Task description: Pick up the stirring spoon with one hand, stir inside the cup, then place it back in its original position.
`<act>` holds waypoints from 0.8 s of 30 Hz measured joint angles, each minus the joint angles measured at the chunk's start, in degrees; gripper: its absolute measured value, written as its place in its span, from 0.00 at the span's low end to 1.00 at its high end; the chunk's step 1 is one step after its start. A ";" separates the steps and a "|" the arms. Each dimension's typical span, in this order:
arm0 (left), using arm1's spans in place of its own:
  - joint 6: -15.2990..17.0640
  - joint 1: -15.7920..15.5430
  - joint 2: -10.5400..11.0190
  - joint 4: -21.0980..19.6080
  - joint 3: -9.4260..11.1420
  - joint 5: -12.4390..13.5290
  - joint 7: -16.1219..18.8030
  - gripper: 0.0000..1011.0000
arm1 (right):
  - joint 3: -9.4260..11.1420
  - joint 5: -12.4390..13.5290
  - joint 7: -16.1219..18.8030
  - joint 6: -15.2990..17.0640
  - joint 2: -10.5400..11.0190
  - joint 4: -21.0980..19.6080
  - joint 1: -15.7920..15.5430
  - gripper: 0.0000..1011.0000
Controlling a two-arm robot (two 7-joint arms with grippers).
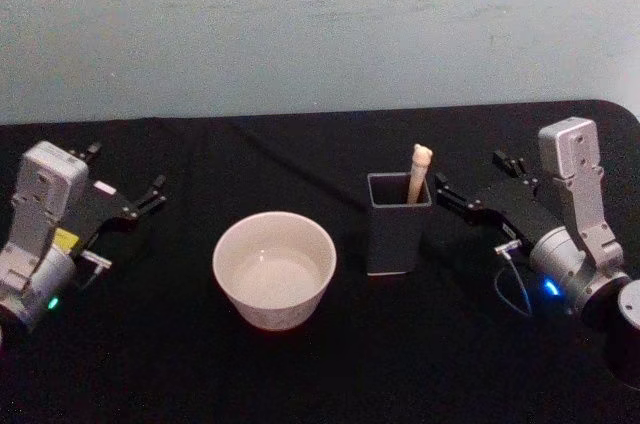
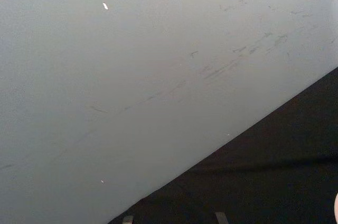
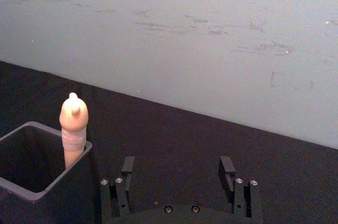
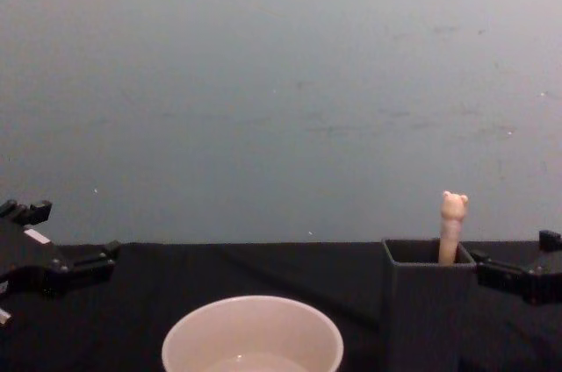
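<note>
I take the holder (image 1: 398, 224) as my landmark: a tall, dark grey, square box with thin walls, standing upright on the black cloth of the desk (image 1: 300, 374). The spoon (image 1: 418, 172) stands inside it, leaning into the corner on the holder's right, far side; I see the pale beige handle and its small rounded bear-head knob poking above the rim, with the rest hidden in the box. My right tool (image 1: 470, 184) hangs just to the right of the holder, its black fingers spread wide with nothing between them, pointing toward the holder and close to its upper right edge but not touching it or the spoon. In the right wrist view the two finger tips (image 3: 227, 167) stand well apart, with the holder's open mouth and the knob off to one side of them. The cup (image 1: 274, 269) sits to the left of the holder and a little nearer to me, apart from it: wide, round, cream, bowl-like, with a thick smooth rim and a glossy inside. My left tool (image 1: 125, 192) is far left of the holder, past the cup, low over the desk, its dark fingers parted and holding nothing. Behind everything is a pale grey-blue wall (image 1: 320, 24) with faint scuff marks.
</note>
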 joint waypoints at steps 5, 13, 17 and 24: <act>0.00 0.00 0.00 0.00 0.00 0.00 0.00 0.99 | 0.00 0.03 -0.02 -0.03 0.03 -0.02 0.00 0.99; 0.00 0.00 0.00 0.00 0.00 0.00 0.00 0.99 | 0.00 0.05 -0.06 -0.07 0.04 -0.08 0.00 0.99; 0.00 0.00 0.00 0.00 0.00 0.00 0.00 0.99 | 0.00 0.05 -0.06 -0.07 0.04 -0.08 0.00 0.99; 0.00 0.00 0.00 0.00 0.00 0.00 0.00 0.99 | 0.00 0.05 -0.06 -0.07 0.04 -0.08 0.00 0.99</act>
